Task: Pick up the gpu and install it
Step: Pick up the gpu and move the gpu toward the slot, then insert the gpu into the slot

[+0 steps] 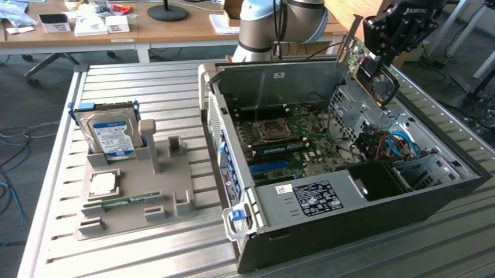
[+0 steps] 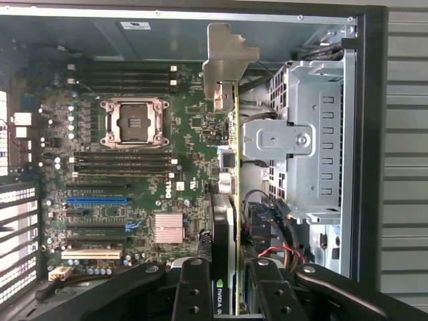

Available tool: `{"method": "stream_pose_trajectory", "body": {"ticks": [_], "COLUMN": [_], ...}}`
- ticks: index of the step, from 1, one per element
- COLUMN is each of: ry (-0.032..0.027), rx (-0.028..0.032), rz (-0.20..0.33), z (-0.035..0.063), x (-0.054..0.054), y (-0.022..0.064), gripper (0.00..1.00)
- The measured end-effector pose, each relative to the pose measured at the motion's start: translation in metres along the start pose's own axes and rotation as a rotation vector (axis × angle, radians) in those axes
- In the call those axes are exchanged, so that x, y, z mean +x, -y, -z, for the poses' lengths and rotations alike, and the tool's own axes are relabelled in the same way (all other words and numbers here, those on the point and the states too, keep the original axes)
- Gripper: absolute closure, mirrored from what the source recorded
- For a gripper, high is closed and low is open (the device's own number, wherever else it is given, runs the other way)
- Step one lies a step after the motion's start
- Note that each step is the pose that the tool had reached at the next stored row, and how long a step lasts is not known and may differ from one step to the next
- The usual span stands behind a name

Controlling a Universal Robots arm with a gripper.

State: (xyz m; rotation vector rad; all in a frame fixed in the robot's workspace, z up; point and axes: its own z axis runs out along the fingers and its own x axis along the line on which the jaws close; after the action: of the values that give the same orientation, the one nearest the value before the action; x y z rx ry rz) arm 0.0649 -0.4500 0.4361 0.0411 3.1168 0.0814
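- The ribbed aluminium bench [image 1: 54,243] carried a grey moulded holder [image 1: 166,174] toward its edge on the exterior view's left. A silver hard drive [image 1: 112,132] with a blue-white label stood upright in the holder. A square processor [image 1: 103,184] and a narrow green memory stick [image 1: 124,201] lay flat toward the bench's near edge.
- A black sheet-steel computer case [image 1: 348,231] lay on its side with its panel off, toward the bench's edge on the exterior view's right.
- Inside it lay the green motherboard [image 2: 194,134] with a bare processor socket [image 2: 134,122], a finned silver heatsink [image 2: 168,227], a blue expansion slot [image 2: 97,199] and a perforated grey drive cage [image 2: 301,147].
- The gripper [image 2: 231,297] was partly closed, clamped on the gpu [image 2: 234,167]. One black finger [image 2: 194,294] pressed each face of the thin card.
- The gpu hung in the air over the case's far corner, above the gap between motherboard and drive cage and touching nothing but the fingers.
- Its long axis seemed to run straight on from the fingers, with the silver bracket [image 2: 227,67] at the far end. The card was seen edge-on, its black block [image 2: 221,227] beside the fingers. The expansion slots lay off to the card's side, across the board, not beneath its edge.
- Beyond the bench's far edge rose the grey robot arm [image 1: 279,23], with a wooden desk [image 1: 155,32] behind it.
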Motion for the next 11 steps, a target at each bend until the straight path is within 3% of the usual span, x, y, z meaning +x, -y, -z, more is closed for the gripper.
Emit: {"method": "stream_pose_trajectory", "body": {"ticks": [11], "ry": [0.0], "rx": [0.0001], "rz": [0.0], "z": [0.0], "x": [-0.0002], "y": [0.0], "gripper": [0.73]}}
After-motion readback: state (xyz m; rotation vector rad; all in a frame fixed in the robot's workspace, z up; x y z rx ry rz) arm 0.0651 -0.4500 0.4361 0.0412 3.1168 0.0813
